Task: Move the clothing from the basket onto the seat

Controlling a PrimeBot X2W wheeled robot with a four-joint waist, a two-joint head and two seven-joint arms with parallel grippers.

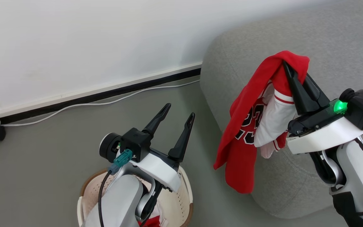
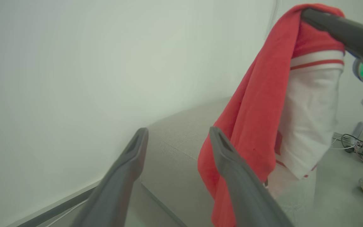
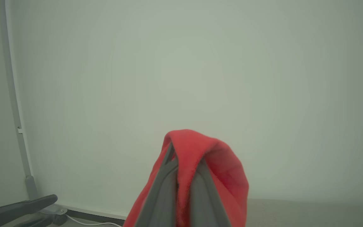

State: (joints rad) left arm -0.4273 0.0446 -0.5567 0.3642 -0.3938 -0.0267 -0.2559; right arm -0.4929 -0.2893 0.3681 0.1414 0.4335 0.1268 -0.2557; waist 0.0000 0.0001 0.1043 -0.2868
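while aloft, clothing (image 1: 243, 110) (red) between right fingers (image 1: 296, 93)

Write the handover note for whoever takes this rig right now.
Right pincer: shut on the clothing, which it holds up by its top fold.
Left pincer: open, empty, above the basket.
Done: the clothing is out of the basket and hangs at the near edge of the seat; whether it touches the seat is unclear.
Left: carry it over the seat, lower it, let go.
Note: some red and white fabric shows in the basket under the left arm; check it.
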